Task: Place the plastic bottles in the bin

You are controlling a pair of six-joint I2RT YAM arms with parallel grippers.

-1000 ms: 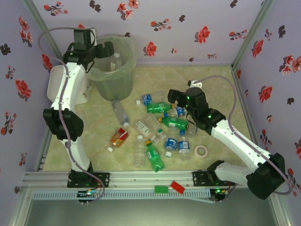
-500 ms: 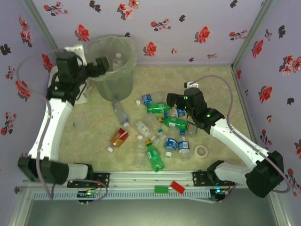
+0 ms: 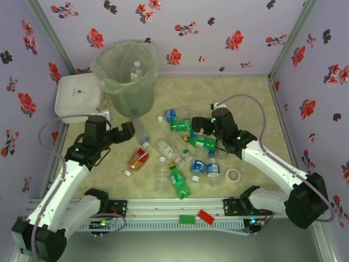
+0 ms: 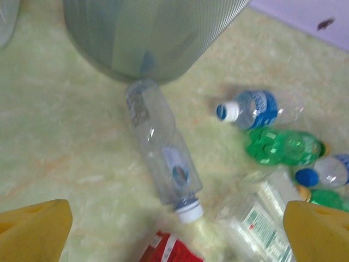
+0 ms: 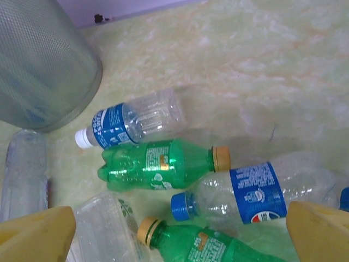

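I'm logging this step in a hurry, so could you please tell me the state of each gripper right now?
Left gripper: open, holding nothing.
Right gripper: open, holding nothing.

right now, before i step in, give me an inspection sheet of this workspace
surface: pale green tabletop, no spill seen
job's things: bin upright at far left, bag-lined, at least one bottle inside; other plastic bottles lie loose mid-table, among them a green bottle; a clear bottle lies with its base at the bin's foot
clutter: tape roll, white lidded box, green block and red block on the near rail
grippers: left gripper open, empty, aimed at the clear bottle; right gripper open, empty, above the pile
cables: grey cable arcs off the right arm, snagged on nothing seen
surroundings: lilac flowered walls
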